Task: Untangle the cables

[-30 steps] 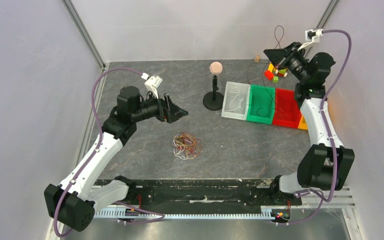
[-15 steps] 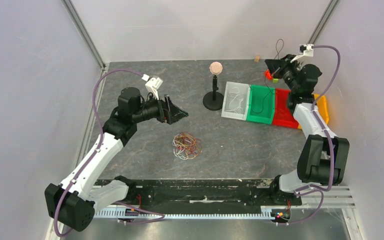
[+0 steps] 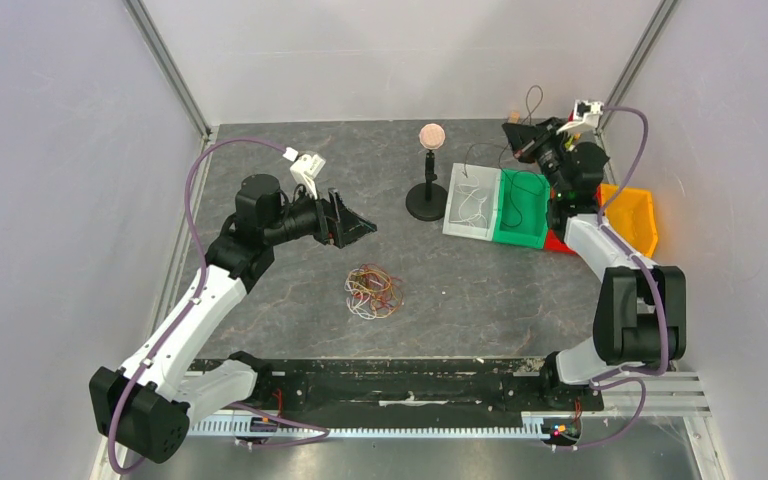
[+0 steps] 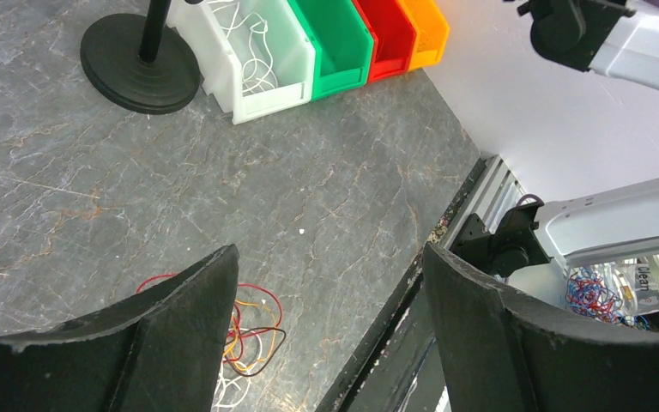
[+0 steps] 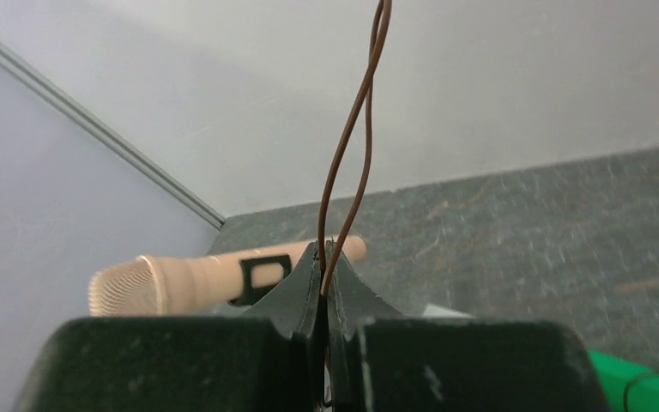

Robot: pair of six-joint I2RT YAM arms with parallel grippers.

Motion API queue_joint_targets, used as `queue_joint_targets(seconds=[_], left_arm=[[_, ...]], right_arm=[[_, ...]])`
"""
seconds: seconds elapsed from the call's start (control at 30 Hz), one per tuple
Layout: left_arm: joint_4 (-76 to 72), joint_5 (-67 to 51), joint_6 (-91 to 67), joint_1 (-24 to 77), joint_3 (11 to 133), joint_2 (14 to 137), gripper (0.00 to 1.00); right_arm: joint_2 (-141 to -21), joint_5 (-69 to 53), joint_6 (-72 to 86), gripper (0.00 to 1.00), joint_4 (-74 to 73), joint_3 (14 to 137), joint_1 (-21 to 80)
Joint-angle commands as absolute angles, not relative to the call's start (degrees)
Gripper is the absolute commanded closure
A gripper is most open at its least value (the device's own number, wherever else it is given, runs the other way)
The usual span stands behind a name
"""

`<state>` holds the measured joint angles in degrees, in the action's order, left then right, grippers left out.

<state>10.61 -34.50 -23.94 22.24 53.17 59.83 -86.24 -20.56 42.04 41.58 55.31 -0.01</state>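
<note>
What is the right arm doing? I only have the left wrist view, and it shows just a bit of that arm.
Observer: The right fingers are shut on a thin brown cable.
Operator: Near which bin?
Observer: The top view puts them by the far end of the green bin.
Operator: And the tangle half hidden behind my finger?
Observer: The tangle is one compact pile of red, orange and white loops on the table.

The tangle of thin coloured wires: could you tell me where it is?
In the top view, the tangle of thin red, orange and white wires lies on the grey table, left of centre, on the near side of the black round-based microphone stand.
</note>
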Motion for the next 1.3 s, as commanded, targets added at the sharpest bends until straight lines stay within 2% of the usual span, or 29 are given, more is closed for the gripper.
queue_joint_targets(seconds=[0.0, 0.23, 0.63, 0.87, 1.07, 1.27], left_arm=[[8.8, -34.2, -23.9, 22.0, 53.4, 58.5, 0.15], [10.3, -34.2, -22.6, 21.6, 53.3, 58.0, 0.15], [9.2, -34.5, -24.1, 21.6, 53.2, 57.7, 0.15], [9.0, -34.7, -24.4, 21.6, 53.3, 58.1, 0.15], [8.9, -35.0, -24.7, 21.6, 53.3, 58.2, 0.15], [9.1, -35.1, -24.7, 21.5, 53.1, 58.1, 0.15]], right_arm=[[-88.1, -18.1, 48.8, 1.00, 46.8, 50.6, -2.1], [-86.8, -18.6, 54.6, 1.00, 48.1, 44.6, -4.3], [-82.3, -18.1, 61.7, 1.00, 45.0, 47.0, 3.1], [-80.6, -16.7, 63.1, 1.00, 44.6, 42.1, 3.1], [-79.9, -15.9, 63.4, 1.00, 45.9, 36.0, -0.9], [-83.8, -16.9, 61.0, 1.00, 48.8, 36.4, -8.6]])
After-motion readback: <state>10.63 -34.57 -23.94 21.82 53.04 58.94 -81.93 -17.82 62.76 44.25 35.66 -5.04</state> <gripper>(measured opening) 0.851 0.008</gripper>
